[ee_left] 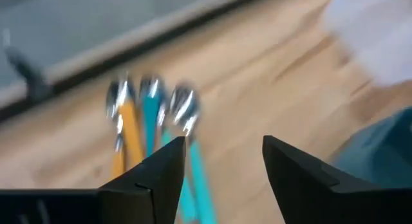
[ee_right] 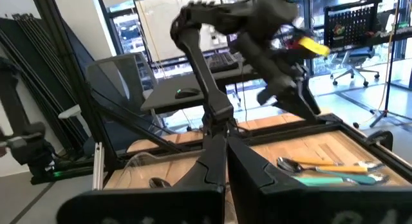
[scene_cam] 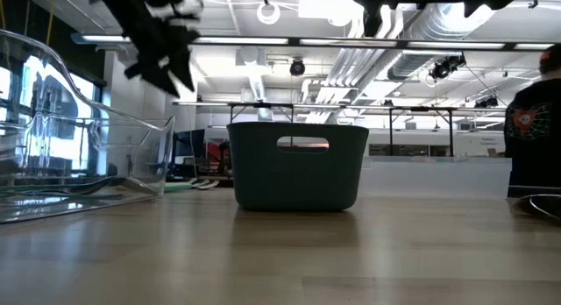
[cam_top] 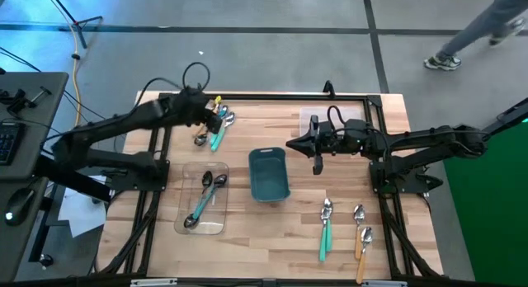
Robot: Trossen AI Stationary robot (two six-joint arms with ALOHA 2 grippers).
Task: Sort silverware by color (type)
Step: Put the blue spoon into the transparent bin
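A cluster of silverware lies on the wood at the far left: orange-handled spoons (ee_left: pixel 122 118) and teal-handled spoons (ee_left: pixel 183 111), also seen from above (cam_top: pixel 216 126). My left gripper (ee_left: pixel 224 153) is part open high above the table, tilted downward, touching nothing. Dark spoons (cam_top: pixel 206 196) lie in a clear tray (cam_top: pixel 191 176). More teal spoons (cam_top: pixel 326 225) and orange spoons (cam_top: pixel 361 237) lie near the front right. My right gripper (cam_top: pixel 290 144) is shut and empty, held level above the table beside the teal bin (cam_top: pixel 268 173).
The teal bin (scene_cam: pixel 298 165) stands mid-table. A second clear tray (cam_top: pixel 318 120) sits at the far edge under my right arm. A black frame rail (cam_top: pixel 272 96) runs along the far edge. A person walks on the floor beyond the table (cam_top: pixel 478 35).
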